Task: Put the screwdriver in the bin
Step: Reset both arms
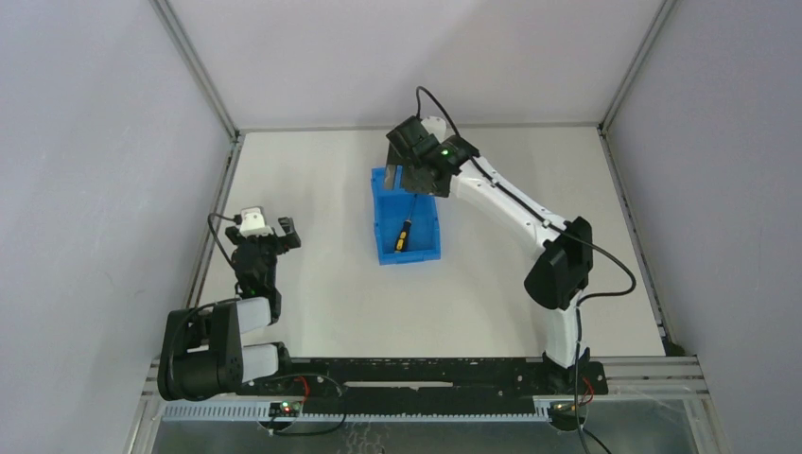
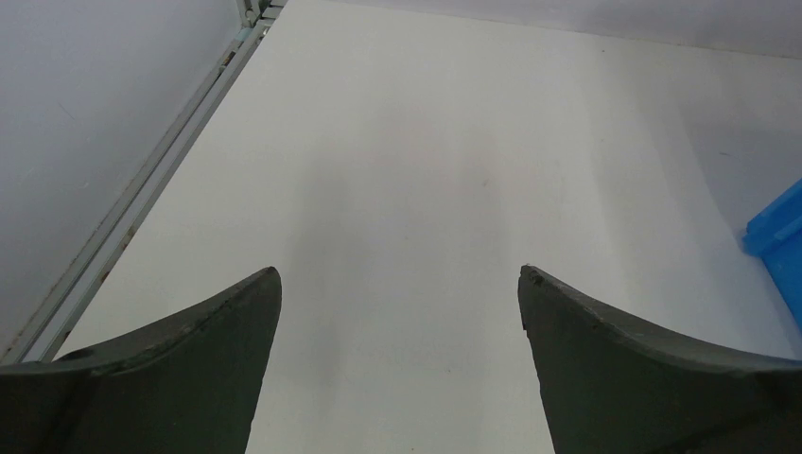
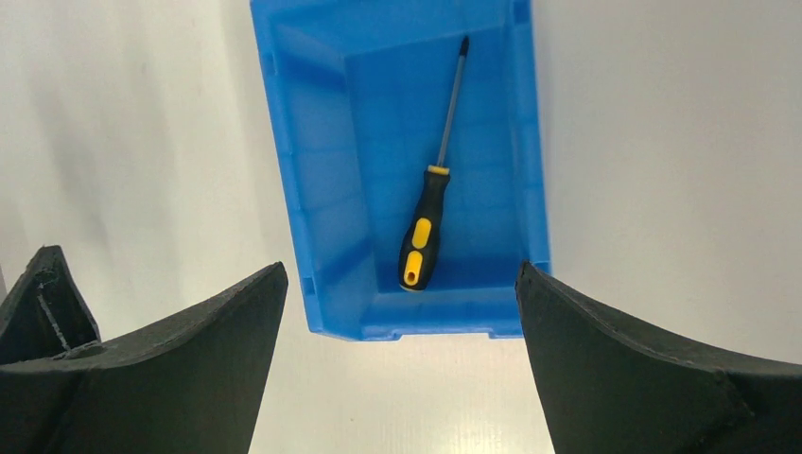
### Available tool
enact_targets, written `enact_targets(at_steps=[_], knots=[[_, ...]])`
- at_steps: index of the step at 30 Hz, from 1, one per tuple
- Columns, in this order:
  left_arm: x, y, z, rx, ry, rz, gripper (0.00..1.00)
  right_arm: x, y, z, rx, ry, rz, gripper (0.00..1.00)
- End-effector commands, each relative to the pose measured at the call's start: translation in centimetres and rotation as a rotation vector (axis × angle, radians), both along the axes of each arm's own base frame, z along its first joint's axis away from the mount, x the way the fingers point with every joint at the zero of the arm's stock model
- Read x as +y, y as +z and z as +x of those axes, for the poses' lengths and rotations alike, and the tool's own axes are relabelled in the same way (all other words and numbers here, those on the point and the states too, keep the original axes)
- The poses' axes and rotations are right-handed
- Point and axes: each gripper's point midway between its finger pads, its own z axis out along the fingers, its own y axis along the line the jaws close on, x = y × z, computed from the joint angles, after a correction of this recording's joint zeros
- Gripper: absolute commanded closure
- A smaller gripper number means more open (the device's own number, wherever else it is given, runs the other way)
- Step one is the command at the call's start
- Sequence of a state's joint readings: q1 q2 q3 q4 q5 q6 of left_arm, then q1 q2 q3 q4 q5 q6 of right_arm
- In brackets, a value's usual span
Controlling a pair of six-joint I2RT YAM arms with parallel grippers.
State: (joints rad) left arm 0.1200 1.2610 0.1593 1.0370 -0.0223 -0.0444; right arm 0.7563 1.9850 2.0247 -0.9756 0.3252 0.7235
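The blue bin (image 1: pixel 376 222) stands on the white table near the middle. The screwdriver (image 1: pixel 404 236), with a black and yellow handle, lies flat inside it. In the right wrist view the screwdriver (image 3: pixel 423 236) rests on the floor of the bin (image 3: pixel 284 170), shaft pointing away from the camera. My right gripper (image 1: pixel 409 180) hangs open and empty above the bin's far end; its jaws (image 3: pixel 400 274) stand wide apart and touch nothing. My left gripper (image 1: pixel 274 232) is open and empty at the left, over bare table (image 2: pixel 399 274).
A corner of the bin (image 2: pixel 780 232) shows at the right edge of the left wrist view. A metal frame rail (image 2: pixel 142 189) runs along the table's left edge beside the grey wall. Grey walls enclose the table on three sides.
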Motion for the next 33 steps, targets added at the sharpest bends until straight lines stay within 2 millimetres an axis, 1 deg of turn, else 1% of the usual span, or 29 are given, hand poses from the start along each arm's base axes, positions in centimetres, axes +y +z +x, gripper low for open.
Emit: enact_targets(at_steps=[1,6,7,12,16,22,23,24,25,27,33], knots=[[0.0,2.1,0.5,-0.072,-0.003,0.022,0.00,-2.7,5.9,1.0,-0.152,0.008,-0.015,0.00],[0.0,2.1,0.5,-0.071,-0.003,0.022,0.00,-5.5,7.8,1.7,-0.226,-0.008,-0.018,0.00],[0.0,2.1,0.5,-0.071,-0.004,0.023,0.00,-6.1,7.7,1.9,-0.238,-0.011,-0.020,0.00],[0.0,2.1,0.5,-0.071,-0.003,0.023,0.00,-9.6,8.8,2.4,-0.312,-0.021,-0.032,0.00],[0.0,2.2,0.6,-0.074,-0.003,0.023,0.00,-12.4,9.6,2.3,-0.376,-0.022,-0.046,0.00],[0.0,2.1,0.5,-0.071,-0.003,0.022,0.00,-16.4,9.5,2.0,-0.423,-0.040,-0.076,0.00],[0.0,2.1,0.5,-0.071,-0.002,0.023,0.00,-17.0,9.0,1.9,-0.428,-0.040,-0.082,0.00],[0.0,2.1,0.5,-0.072,-0.003,0.022,0.00,-17.6,9.3,1.8,-0.440,-0.039,-0.082,0.00],[0.0,2.1,0.5,-0.071,-0.002,0.022,0.00,-18.2,8.8,1.7,-0.437,-0.040,-0.088,0.00],[0.0,2.1,0.5,-0.072,-0.002,0.022,0.00,-19.3,8.6,1.6,-0.437,-0.040,-0.096,0.00],[0.0,2.1,0.5,-0.071,-0.002,0.022,0.00,-21.7,7.6,1.3,-0.447,-0.021,-0.116,0.00]])
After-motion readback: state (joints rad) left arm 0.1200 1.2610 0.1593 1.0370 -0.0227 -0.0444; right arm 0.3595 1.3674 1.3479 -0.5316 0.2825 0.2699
